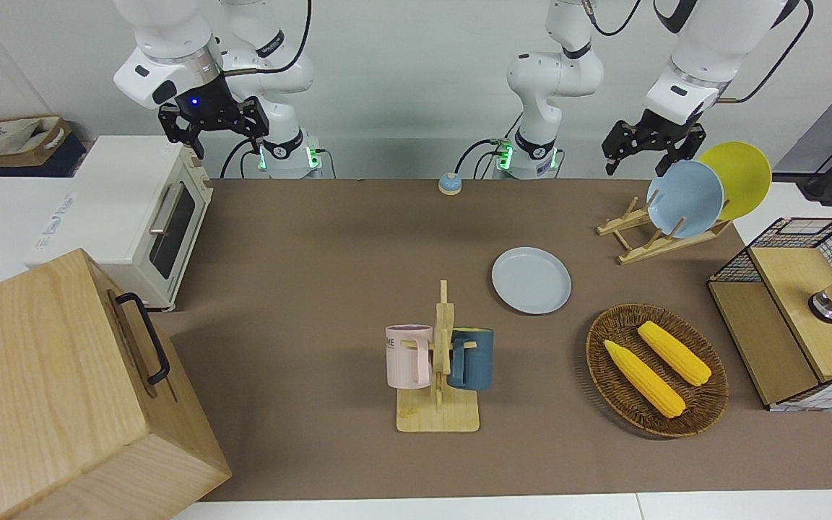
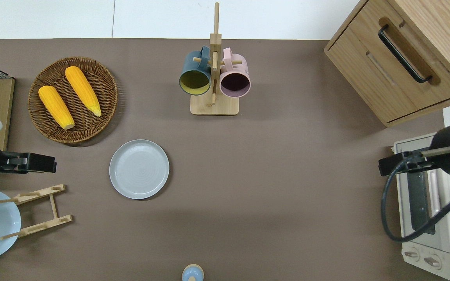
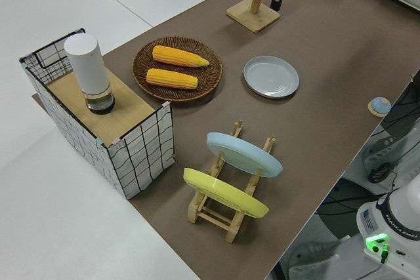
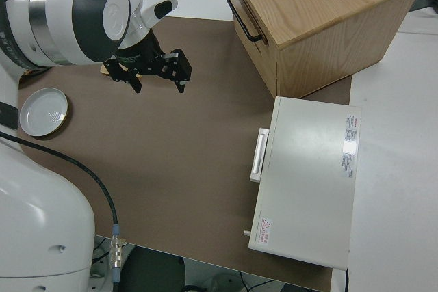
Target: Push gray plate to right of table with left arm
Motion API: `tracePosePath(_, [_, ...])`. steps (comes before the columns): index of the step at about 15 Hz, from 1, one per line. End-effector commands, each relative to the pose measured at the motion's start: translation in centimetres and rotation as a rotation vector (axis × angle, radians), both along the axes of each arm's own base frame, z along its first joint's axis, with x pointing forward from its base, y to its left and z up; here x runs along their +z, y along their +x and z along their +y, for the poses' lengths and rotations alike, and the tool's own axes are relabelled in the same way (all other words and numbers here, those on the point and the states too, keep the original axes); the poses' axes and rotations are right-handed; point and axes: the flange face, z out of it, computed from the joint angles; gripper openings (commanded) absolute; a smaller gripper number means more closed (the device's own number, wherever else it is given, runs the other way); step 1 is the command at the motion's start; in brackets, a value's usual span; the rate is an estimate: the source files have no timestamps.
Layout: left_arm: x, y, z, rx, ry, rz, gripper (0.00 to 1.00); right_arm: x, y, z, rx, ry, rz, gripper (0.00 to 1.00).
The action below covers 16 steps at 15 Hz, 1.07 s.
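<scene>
The gray plate (image 2: 139,169) lies flat on the table (image 2: 272,187), nearer the robots than the mug stand (image 2: 214,105). Left gripper (image 1: 651,148), fingers apart and empty, hangs by the plate rack (image 1: 647,238); the overhead view hides the rack's yellow plate (image 1: 741,177). Right arm parked.

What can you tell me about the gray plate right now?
The gray plate is round, shallow and pale bluish-gray with a low raised rim and faint rings in its well; it looks like glazed ceramic. It is empty and lies flat, right side up, on the brown table, nearer to the robots than the basket of corn. Nothing touches it except the tabletop; the left gripper is clear of it.
</scene>
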Motion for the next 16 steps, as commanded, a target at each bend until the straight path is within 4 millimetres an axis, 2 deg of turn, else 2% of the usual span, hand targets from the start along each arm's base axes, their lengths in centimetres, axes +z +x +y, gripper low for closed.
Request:
tracePosePath(1, [0.5, 0.0, 0.1, -0.01, 0.018, -0.013, 0.99, 0.4, -0.3, -0.1, -0.015, 0.001, 0.004, 0.983])
tracePosePath(9, [0.4, 0.0, 0.6, 0.013, 0.016, -0.01, 0.99, 0.4, -0.3, -0.2, -0.017, 0.001, 0.004, 0.983])
tracePosePath(13, [0.2, -0.3, 0.2, 0.008, 0.017, -0.005, 0.99, 0.4, -0.3, -0.2, -0.017, 0.002, 0.004, 0.983])
tracePosePath(16, [-0.8, -0.3, -0.1, 0.005, 0.018, 0.013, 0.99, 0.4, -0.3, -0.1, -0.014, 0.002, 0.004, 0.983])
